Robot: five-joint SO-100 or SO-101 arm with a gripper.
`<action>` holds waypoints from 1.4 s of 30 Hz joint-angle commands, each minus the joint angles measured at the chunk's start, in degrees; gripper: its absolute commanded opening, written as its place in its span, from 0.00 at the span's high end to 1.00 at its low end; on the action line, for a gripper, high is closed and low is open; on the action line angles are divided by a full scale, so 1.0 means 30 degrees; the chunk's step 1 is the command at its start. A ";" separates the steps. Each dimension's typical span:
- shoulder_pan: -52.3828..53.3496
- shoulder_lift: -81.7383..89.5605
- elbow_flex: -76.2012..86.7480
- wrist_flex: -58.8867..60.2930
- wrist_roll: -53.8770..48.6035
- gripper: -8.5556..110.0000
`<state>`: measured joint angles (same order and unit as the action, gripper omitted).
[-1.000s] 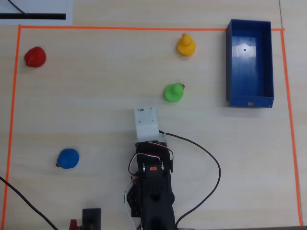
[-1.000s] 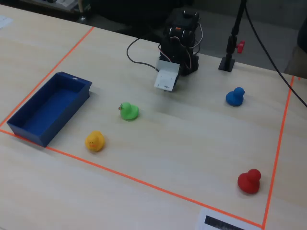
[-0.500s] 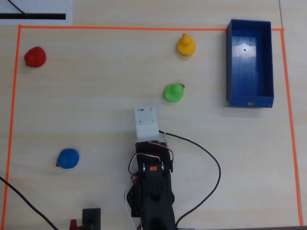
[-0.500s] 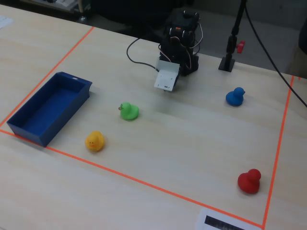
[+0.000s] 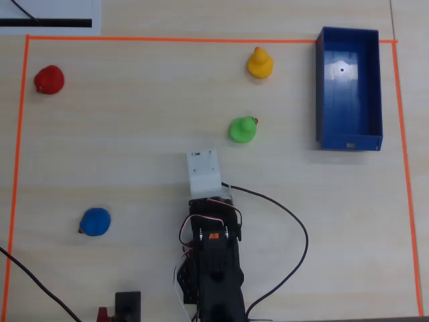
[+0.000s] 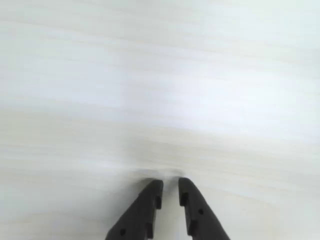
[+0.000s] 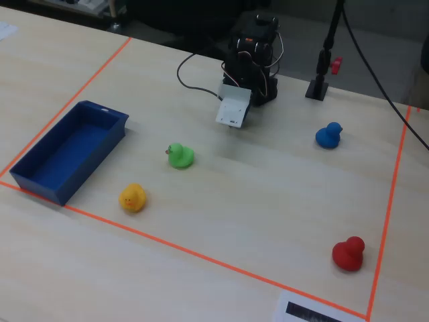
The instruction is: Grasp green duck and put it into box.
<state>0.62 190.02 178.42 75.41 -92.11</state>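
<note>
Near the counter (image 5: 100, 154) edge, the arm folds low, its hand (image 6: 170, 184) pointing down at bare wood. Its fingers are nearly closed, holding nothing. Well apart, the duck (image 5: 242, 129) sits beside the box (image 5: 349, 141).

In the overhead view, the box (image 5: 349, 137) sits at the table's (image 5: 134, 154) top right corner. One duck (image 5: 242, 129) lies mid-table, left of the box; another (image 5: 259, 63) nearer the top edge; a third (image 5: 49, 80) top left; a fourth (image 5: 95, 222) lower left.
</note>
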 commanded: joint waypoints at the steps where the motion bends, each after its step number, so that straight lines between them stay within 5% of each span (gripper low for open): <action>1: -0.0029 -0.1904 -0.1260 -0.2109 0.0205 0.93; 11: 0.0820 -1.3975 -1.2305 -1.0488 0.2637 0.82; 24: 0.4307 -2.6895 -2.4463 -1.3184 0.5215 0.68; 42: 0.7793 -2.9619 -1.7373 -1.8311 0.1582 0.63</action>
<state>23.03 101.07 124.98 22.50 -86.40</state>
